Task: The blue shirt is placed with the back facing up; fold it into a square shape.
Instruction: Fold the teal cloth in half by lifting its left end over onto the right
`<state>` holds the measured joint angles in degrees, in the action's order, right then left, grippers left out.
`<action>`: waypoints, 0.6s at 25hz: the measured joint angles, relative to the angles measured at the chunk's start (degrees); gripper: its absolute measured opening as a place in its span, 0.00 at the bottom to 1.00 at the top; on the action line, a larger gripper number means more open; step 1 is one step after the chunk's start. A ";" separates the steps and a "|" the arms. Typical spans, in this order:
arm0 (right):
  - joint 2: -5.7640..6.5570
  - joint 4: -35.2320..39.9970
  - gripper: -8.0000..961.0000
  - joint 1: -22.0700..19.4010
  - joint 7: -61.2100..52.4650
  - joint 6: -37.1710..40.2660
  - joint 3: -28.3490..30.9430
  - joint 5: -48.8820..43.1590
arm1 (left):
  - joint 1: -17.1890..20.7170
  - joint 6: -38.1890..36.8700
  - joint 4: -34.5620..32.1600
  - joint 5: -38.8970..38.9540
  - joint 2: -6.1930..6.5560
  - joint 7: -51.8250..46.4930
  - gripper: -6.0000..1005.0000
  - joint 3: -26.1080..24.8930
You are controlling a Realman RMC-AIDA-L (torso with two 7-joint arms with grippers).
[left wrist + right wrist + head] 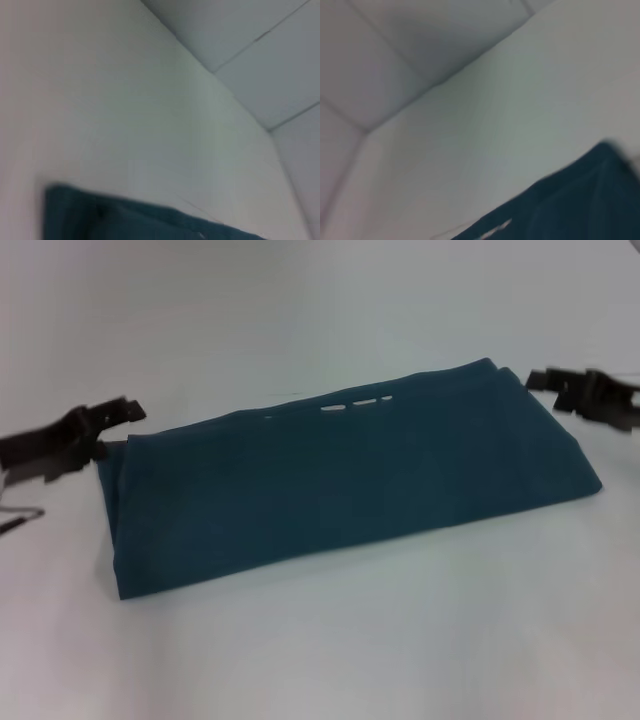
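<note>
The blue shirt (340, 480) lies on the white table (330, 640), folded into a long dark teal band running from lower left to upper right. A few white marks show along its far edge. My left gripper (125, 415) hovers at the band's left end, beside the far corner. My right gripper (540, 380) is at the band's right end, next to the far corner. Both wrist views show a corner of the shirt (125, 220) (570, 205) against the table.
White table surface (300, 320) surrounds the shirt on all sides. The table's far edge (220, 75) and white panelled walls (395, 50) beyond it appear in the wrist views.
</note>
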<state>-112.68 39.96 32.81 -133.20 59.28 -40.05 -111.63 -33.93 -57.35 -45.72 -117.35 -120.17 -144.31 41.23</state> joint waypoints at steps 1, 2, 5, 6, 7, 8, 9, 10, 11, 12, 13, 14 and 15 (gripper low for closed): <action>0.12 -0.23 0.75 -1.84 1.06 3.98 0.33 2.70 | 1.32 -2.19 0.05 1.87 -0.14 0.52 0.83 -0.50; 0.32 -0.78 0.74 -3.45 1.99 7.42 0.72 4.87 | 2.22 -3.78 0.17 3.07 -0.35 0.86 0.84 -1.22; 0.63 -3.05 0.74 -7.15 4.47 16.54 3.11 8.18 | 4.72 -9.42 0.79 6.28 -1.23 2.44 0.87 -4.51; 0.61 -3.40 0.74 -7.95 4.93 18.26 3.93 8.41 | 5.62 -11.39 1.13 7.52 -1.48 2.97 0.87 -5.55; 0.52 -3.82 0.74 -9.02 5.55 20.60 4.92 8.59 | 6.46 -12.97 1.52 8.63 -1.68 3.36 0.87 -6.32; 0.36 -4.12 0.74 -10.01 6.28 22.66 6.00 8.64 | 7.39 -14.64 2.13 9.73 -1.87 3.79 0.87 -7.08; 0.18 -4.32 0.74 -10.86 6.77 23.91 6.79 8.66 | 7.95 -15.59 2.52 10.30 -1.99 4.05 0.87 -7.50; 0.04 -4.47 0.74 -11.45 7.16 24.87 7.34 8.69 | 8.96 -17.04 3.54 10.88 -2.22 4.46 0.87 -8.35; -0.04 -4.59 0.74 -11.98 7.45 25.32 7.77 8.70 | 9.46 -17.63 4.43 10.96 -2.30 4.60 0.87 -8.86; -0.12 -4.81 0.74 -12.39 7.74 25.60 8.03 8.70 | 9.86 -18.00 5.37 10.93 -2.37 4.66 0.87 -9.25; -0.14 -5.08 0.74 -12.63 7.99 25.74 8.13 8.69 | 10.28 -17.90 6.79 10.77 -2.38 4.79 0.87 -9.66; -0.12 -5.57 0.74 -12.75 8.43 25.80 8.16 8.62 | 10.58 -17.71 7.87 10.64 -2.38 4.93 0.87 -9.96; -0.09 -6.01 0.74 -12.78 8.80 25.86 8.15 8.58 | 10.90 -17.36 9.05 10.55 -2.37 5.19 0.87 -10.37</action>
<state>-112.77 33.95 20.02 -124.40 85.14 -31.90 -103.05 -23.03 -74.71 -36.68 -106.80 -122.55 -139.12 30.86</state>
